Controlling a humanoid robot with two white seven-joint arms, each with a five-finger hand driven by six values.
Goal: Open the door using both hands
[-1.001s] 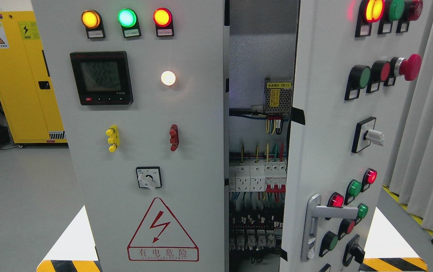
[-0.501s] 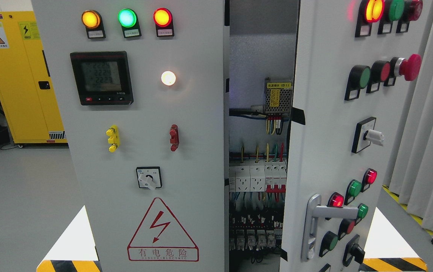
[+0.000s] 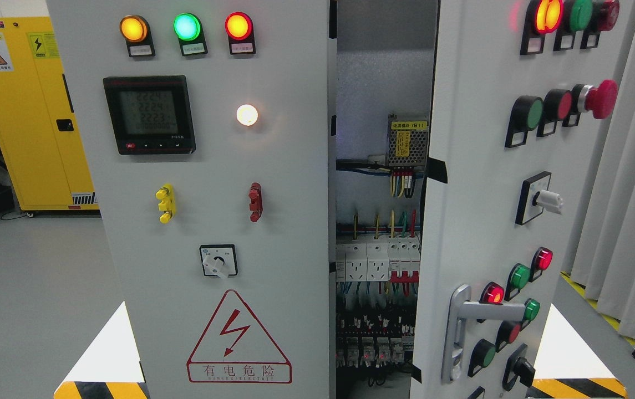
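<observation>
Already the right door [image 3: 478, 221] stands partly open beside the left door [image 3: 206, 221]. It looks heavy and stiff; hold its silver handle [image 3: 458, 327]. No hand shows, so I cannot tell its grip.

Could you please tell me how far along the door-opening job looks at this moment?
Partly done: the right door stands ajar, showing the breakers and wiring through the gap. The left door looks less opened, if at all. Nothing is in hand: neither robot hand is in view, and the silver handle is untouched. Left to do: swing the doors wider.
</observation>
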